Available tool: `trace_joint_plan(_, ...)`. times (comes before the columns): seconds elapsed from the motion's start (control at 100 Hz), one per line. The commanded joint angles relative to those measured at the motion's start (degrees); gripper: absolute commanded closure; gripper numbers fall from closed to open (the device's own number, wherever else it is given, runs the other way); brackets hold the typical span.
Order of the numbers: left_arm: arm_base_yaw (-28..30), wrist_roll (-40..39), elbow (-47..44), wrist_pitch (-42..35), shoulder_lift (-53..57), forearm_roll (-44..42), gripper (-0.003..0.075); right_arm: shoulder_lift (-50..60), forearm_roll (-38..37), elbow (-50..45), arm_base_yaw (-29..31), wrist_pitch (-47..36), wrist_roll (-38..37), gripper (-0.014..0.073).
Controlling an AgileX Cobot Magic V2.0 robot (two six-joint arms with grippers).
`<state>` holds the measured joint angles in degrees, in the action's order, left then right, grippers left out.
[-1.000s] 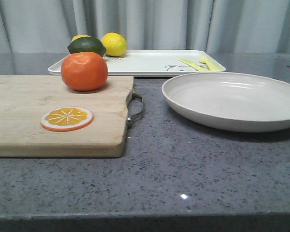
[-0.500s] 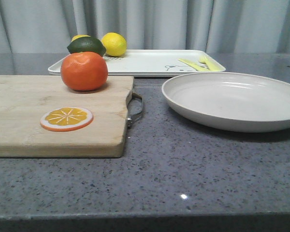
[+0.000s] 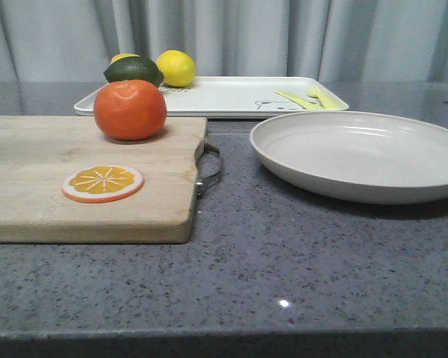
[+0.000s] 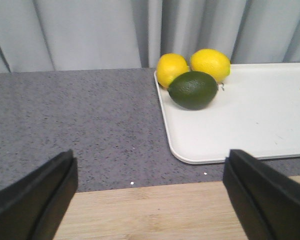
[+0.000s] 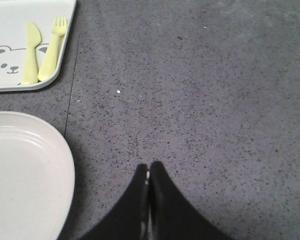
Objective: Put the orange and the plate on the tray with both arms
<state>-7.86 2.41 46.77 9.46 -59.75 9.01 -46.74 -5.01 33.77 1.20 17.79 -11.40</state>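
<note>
The orange (image 3: pixel 130 110) rests on the far end of a wooden cutting board (image 3: pixel 37 179). To its right on the grey counter lies the off-white plate (image 3: pixel 358 154), whose edge also shows as the plate (image 5: pixel 25 175) in the right wrist view. The cream tray (image 3: pixel 224 95) lies at the back, seen too as the tray (image 4: pixel 255 115) and the tray (image 5: pixel 10 30) with its bear drawing. My left gripper (image 4: pixel 150 192) is open over the board's far edge, nothing between its fingers. My right gripper (image 5: pixel 149 172) is shut and empty, over bare counter beside the plate. Neither gripper shows in the front view.
On the tray's far left corner sit two lemons (image 4: pixel 210 64) and a dark green lime (image 4: pixel 193 90). A yellow knife (image 5: pixel 30 52) and fork (image 5: pixel 52 47) lie on the tray's right end. An orange slice (image 3: pixel 103 183) lies on the board. A grey curtain hangs behind.
</note>
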Motion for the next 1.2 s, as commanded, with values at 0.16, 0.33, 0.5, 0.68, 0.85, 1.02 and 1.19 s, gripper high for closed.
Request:
trace_joint_plan(0.16,-7.2,0.1,10.7,4.9,-8.1,0.7,0.0069,0.1,-0.2,2.4,0.0,-4.5,0.3,0.0652)
trace_joint_plan(0.33,-12.3,0.1,18.4,13.8,-15.3,1.6,0.0084,0.1,-0.2,2.4,0.0,-4.5,0.3,0.0652)
trace_joint_plan(0.5,-15.7,0.1,25.2,19.3,-22.6,1.6,0.0123,0.1,-0.2,2.4,0.0,-4.5,0.3,0.0652)
trace_joint_plan(0.68,-16.6,0.1,31.2,26.0,-28.8,4.1,0.0123,0.1,-0.2,2.4,0.0,-4.5,0.3,0.0652)
trace_joint_plan(0.85,-16.6,0.1,34.5,30.1,-33.0,6.5,0.0123,0.1,-0.2,2.4,0.0,-4.5,0.3,0.0652)
trace_joint_plan(1.02,-16.6,0.1,35.5,32.4,-35.2,7.4,0.0123,0.1,-0.2,2.4,0.0,-4.5,0.3,0.0652)
trace_joint_plan(1.19,-16.6,0.1,35.5,32.8,-36.2,8.3,0.0129,0.1,-0.2,2.4,0.0,-4.5,0.3,0.0652)
